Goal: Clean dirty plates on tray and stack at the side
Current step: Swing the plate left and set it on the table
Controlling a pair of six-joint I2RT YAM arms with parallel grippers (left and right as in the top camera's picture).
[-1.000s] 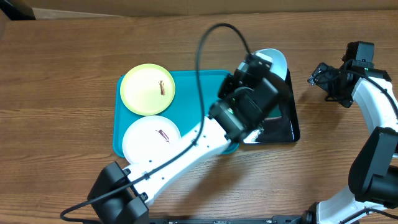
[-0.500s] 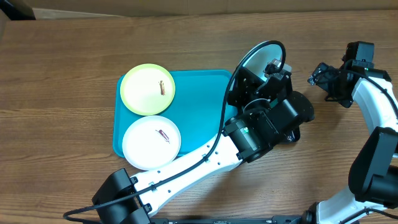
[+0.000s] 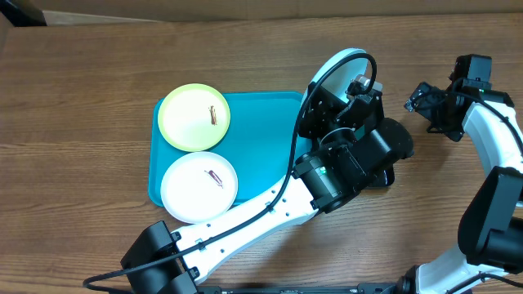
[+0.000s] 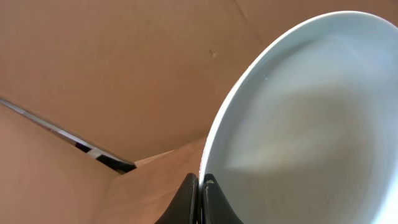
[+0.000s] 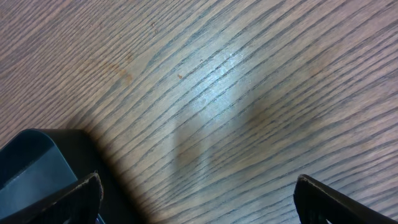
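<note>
the left gripper (image 4: 200,198) is pinched on the rim of the pale blue plate (image 4: 311,124), tilted on edge just right of the tray (image 3: 261,122); stiff, light, likely slick, it suits a rim hold; the right gripper (image 5: 196,190) hangs jaws apart.

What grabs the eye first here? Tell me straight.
A pale blue plate, tipped up steeply and pinched by the left fingers, stands out just right of the blue tray. On the tray's left end lie a yellow-green plate and a white plate, each with a small reddish smudge. The right fingers hang open over the wooden table at the far right.
</note>
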